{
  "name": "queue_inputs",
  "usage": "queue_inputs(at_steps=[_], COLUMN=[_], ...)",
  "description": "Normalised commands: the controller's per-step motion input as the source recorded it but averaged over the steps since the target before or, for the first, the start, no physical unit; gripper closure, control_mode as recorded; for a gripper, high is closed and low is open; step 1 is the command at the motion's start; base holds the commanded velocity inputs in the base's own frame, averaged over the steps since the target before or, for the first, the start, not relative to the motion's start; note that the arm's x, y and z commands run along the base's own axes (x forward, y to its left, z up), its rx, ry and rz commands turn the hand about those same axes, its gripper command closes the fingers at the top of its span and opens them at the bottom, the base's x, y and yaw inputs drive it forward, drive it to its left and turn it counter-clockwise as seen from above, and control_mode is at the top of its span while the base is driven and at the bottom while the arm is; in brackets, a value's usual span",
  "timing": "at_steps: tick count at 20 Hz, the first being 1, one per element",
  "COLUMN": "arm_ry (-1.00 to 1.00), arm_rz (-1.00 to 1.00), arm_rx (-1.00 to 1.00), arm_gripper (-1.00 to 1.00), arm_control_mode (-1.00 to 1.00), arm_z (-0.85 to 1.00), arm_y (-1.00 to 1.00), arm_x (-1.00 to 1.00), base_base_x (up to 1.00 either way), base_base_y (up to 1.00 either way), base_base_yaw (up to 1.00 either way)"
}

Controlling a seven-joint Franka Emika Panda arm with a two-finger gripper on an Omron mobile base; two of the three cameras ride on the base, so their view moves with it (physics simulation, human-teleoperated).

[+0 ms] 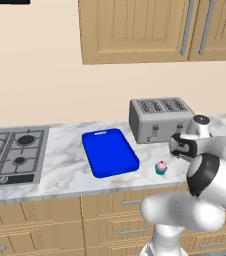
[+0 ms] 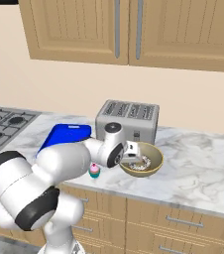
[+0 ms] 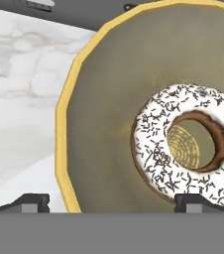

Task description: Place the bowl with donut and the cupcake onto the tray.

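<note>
Straddling the bowl [image 3: 99,124] rim beside the toaster [image 2: 128,120], the gripper [image 3: 111,203] gapes wide; rigid bowl, loose donut [image 3: 186,144] may slide.

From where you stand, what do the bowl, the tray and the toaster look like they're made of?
The bowl looks like matte glazed ceramic or plastic: dull olive inside, bright yellow rim, no shine. The tray looks like smooth moulded plastic: even bright blue, rounded corners, a slot handle. The toaster looks like brushed metal: grey, softly shaded sides. All are rendered, so these are guesses.
</note>
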Motion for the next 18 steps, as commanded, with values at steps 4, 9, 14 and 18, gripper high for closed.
queue_inputs(at_steps=[4, 9, 14, 18], arm_ry=[0.0, 0.0, -0.01, -0.01], arm_rz=[0.0, 0.03, 0.21, 0.31], arm_rx=[0.0, 0.0, 0.0, -0.13], arm_gripper=[1.0, 1.0, 1.0, 1.0], arm_control_mode=[-1.0, -1.0, -1.0, -1.0], arm_z=[-0.21, -0.02, 0.05, 0.37], arm_y=[-0.06, 0.0, 0.03, 0.31], arm_x=[0.23, 0.01, 0.0, -0.04], base_base_x=[0.0, 0.0, 0.0, 0.0], base_base_y=[0.0, 0.0, 0.0, 0.0], base_base_yaw=[0.0, 0.0, 0.0, 0.0])
